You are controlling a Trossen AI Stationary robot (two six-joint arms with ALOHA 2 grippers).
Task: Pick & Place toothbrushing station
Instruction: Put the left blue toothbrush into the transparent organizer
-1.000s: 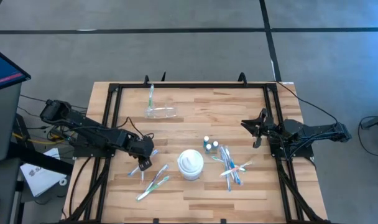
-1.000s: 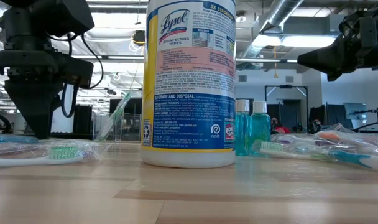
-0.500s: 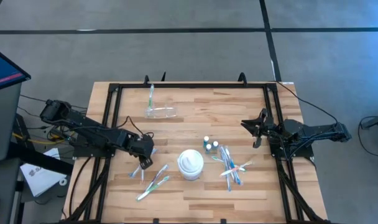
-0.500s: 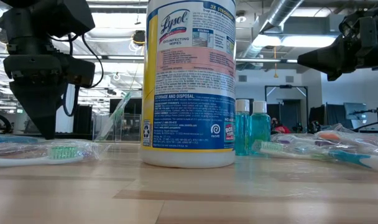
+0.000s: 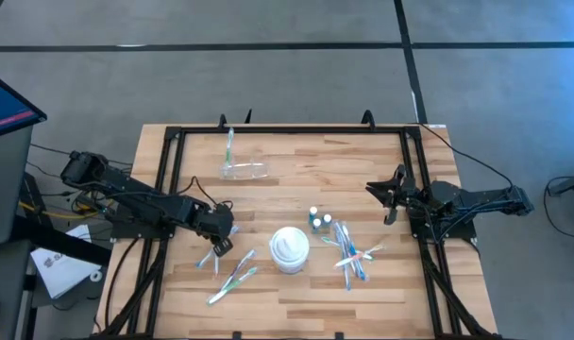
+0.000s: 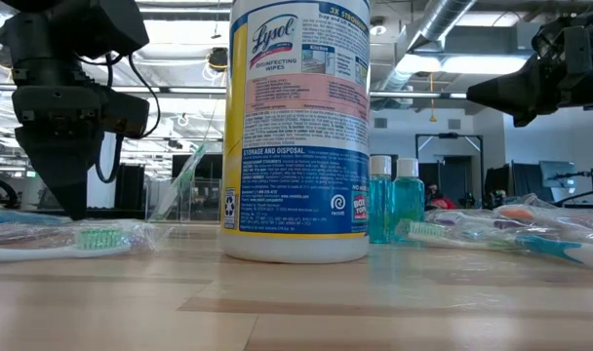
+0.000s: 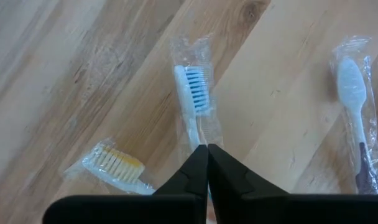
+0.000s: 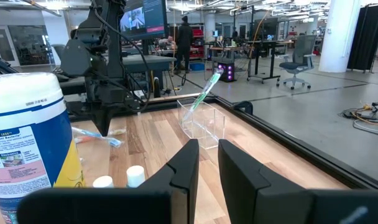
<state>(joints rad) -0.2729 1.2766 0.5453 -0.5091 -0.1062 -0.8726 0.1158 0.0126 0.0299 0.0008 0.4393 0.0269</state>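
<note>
Left gripper (image 7: 207, 149) down on the surface (image 5: 296, 189), fingers shut by the blue toothbrush (image 7: 193, 106) handle in its wrapper, holding nothing. Clear cup (image 5: 244, 169) lies well apart at the far side, one green brush in it. Right gripper (image 8: 207, 152) waits at the right edge, fingers slightly parted, holding nothing.

The table (image 5: 296, 161) is pale blond wood in long planks, framed by black rails. Both arms are black, and so is the left end effector (image 7: 207, 151); just ahead of its tips lies a toothbrush (image 7: 193, 102) with a light blue handle and blue-and-white bristles in clear wrap. Beside that end effector lies a yellow-bristled brush (image 7: 117, 163), and farther off a white-headed one (image 7: 354, 93). The wipes tub (image 6: 298, 127) is white with a yellow band, a pink panel and a blue label. Three small bottles (image 6: 395, 200) are teal with white caps. The right end effector (image 8: 207, 163) is black; ahead of it a clear cup (image 8: 202, 122) holds a green brush. The floor is grey.
</note>
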